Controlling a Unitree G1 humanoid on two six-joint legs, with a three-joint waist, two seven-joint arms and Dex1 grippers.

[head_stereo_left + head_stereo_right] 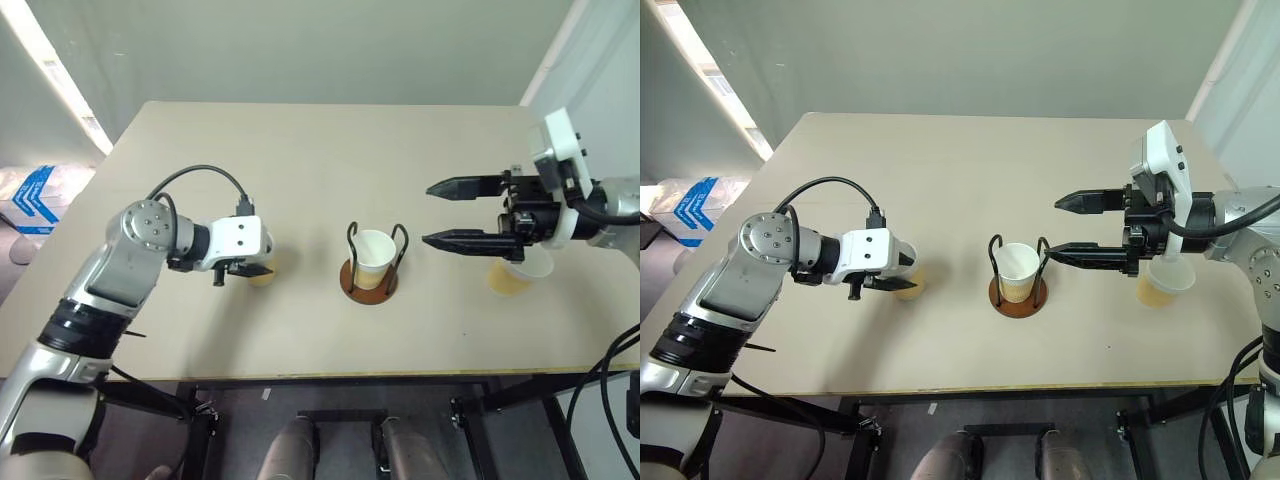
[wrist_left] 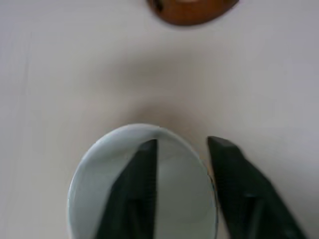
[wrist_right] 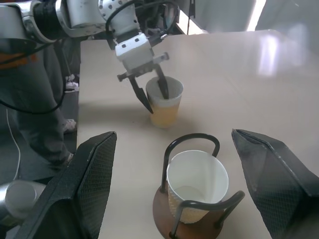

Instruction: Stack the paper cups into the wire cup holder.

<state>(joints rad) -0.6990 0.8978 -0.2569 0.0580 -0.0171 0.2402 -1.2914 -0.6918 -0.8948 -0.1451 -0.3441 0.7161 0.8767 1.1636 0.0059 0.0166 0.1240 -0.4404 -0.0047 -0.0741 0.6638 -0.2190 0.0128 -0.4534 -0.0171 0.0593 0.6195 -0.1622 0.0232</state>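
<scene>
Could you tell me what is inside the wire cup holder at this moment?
One paper cup stands upright inside the wire cup holder, on its reddish-brown base. The cup's white inside looks empty; the base beneath it is covered.

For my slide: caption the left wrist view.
Left gripper straddles white paper cup's rim, one black finger inside; reddish-brown holder base beyond.
</scene>
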